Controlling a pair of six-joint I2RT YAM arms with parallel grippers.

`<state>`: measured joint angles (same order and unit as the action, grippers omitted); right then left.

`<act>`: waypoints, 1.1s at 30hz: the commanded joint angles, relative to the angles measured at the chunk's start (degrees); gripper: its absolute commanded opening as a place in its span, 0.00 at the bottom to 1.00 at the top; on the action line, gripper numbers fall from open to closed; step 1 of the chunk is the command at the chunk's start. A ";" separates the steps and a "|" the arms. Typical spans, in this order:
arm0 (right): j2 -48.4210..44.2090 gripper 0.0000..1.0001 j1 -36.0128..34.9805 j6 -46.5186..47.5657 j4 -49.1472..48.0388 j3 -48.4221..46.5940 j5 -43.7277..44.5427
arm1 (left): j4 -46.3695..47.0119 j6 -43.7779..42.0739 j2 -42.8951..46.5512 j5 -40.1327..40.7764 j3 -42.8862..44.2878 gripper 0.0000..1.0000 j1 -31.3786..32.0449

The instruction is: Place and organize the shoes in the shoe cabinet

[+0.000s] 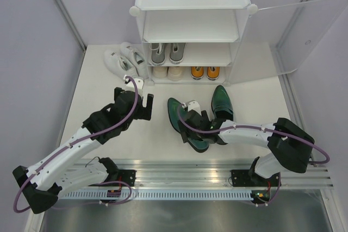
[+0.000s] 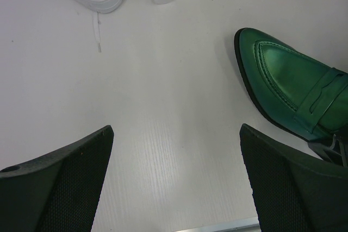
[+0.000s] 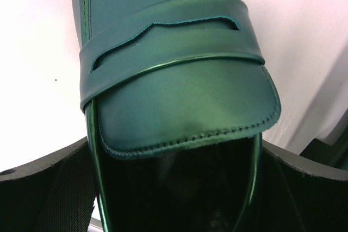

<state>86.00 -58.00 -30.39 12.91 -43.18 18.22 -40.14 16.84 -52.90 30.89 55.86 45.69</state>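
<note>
Jaws first. Your right jaws stand spread wide, one on each side of the green loafer [image 3: 174,80], level with its heel opening just behind the strap. From the wrist view you cannot tell whether either one touches the leather. The loafer lies flat on the worktop [image 1: 155,148], toe pointing away from the arm bases and a little to the left.

Your left jaws are spread just as wide, with only bare worktop between them. They hang just left of that same loafer's toe and do not touch it.

Further out, the right arm [image 1: 255,131] reaches in from the right and hides the loafer's middle in the top view. The left arm [image 1: 81,139] comes up from the lower left. The second green loafer [image 1: 222,101] lies to the right of the first, apart from it, with its toe toward the shoe cabinet [image 1: 193,25].

The cabinet stands at the far edge of the worktop, its translucent door [image 1: 304,36] swung open to the right. Inside you see the grey pair [image 1: 167,52] on a shelf, heels outward. Below them on the lowest level is the cream pair [image 1: 167,73], with the orange pair [image 1: 205,72] to their right.

The white sneakers [image 1: 126,58] sit on the worktop just left of the cabinet, near its front corner — one lace [image 2: 98,31] trails toward you.
</note>
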 commanded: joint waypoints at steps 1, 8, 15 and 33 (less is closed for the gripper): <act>6.54 0.98 -0.10 -1.43 -2.45 1.70 -5.30 | 2.00 -1.90 -0.09 -0.84 0.31 0.99 -0.25; 9.36 0.86 -0.27 -0.02 -2.01 0.38 -4.68 | 2.00 -1.90 0.17 -1.19 0.31 0.99 -0.25; 10.77 0.62 -0.19 2.00 -1.57 -2.78 -3.89 | 2.00 -1.90 -0.09 -0.66 0.31 0.99 -0.25; -2.84 0.01 3.32 3.06 0.63 -7.36 0.06 | 2.08 -0.85 3.42 3.03 0.04 0.99 -0.25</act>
<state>88.62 -56.49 -27.11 19.05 -49.19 16.56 -40.14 16.84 -51.44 31.59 55.86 45.69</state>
